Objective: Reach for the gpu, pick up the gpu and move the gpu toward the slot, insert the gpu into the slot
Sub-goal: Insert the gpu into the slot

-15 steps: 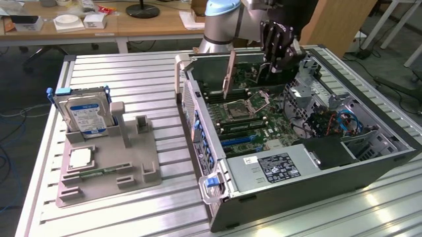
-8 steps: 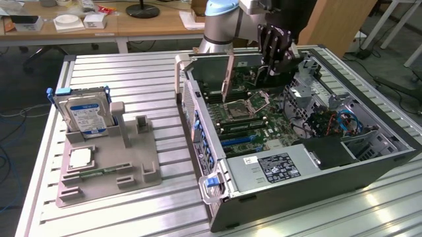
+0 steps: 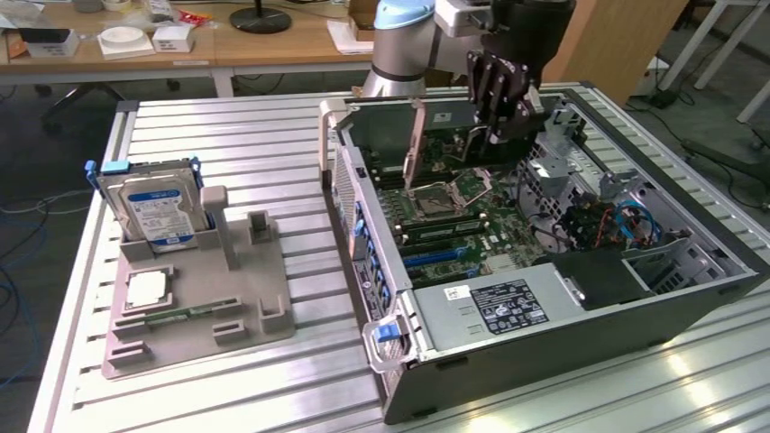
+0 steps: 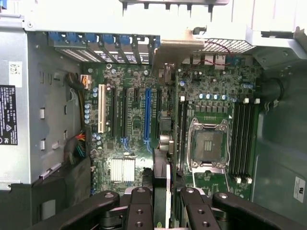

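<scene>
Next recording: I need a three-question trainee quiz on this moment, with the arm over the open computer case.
1. True or false: the black gripper is shut on the thin dark gpu card, which the wrist view shows edge-on.
2. Multiple choice: the silver hard drive with the blue label stands
A) inside the open black computer case
B) upright in the grey holder on the slatted metal table
C) in the gripper
3. Short answer: what colour is the long slot beside the held card, on the side away from the empty CPU socket?

Key: 1 true; 2 B; 3 blue.
</scene>
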Tool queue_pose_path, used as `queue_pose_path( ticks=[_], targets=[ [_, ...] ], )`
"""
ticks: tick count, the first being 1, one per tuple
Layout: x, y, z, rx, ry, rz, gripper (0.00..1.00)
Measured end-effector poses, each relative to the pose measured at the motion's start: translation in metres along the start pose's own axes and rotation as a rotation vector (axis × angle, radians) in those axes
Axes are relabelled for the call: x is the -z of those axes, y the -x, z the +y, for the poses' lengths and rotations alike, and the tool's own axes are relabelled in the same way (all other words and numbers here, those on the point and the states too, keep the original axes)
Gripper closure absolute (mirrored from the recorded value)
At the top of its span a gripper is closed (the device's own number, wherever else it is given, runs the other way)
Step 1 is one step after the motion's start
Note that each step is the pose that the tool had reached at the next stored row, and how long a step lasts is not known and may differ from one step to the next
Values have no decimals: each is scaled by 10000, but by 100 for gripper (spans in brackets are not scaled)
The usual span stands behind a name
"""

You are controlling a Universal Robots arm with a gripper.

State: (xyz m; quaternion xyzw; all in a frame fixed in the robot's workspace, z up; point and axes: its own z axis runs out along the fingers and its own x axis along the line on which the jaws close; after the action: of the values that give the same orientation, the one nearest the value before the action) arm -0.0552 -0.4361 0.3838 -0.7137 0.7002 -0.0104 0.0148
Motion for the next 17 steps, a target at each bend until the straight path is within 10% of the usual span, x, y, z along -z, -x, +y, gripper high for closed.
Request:
queue_pose_path(
  ticks=[17],
  targets=[
    [-106,1,87,2,1,1,73]
  ],
)
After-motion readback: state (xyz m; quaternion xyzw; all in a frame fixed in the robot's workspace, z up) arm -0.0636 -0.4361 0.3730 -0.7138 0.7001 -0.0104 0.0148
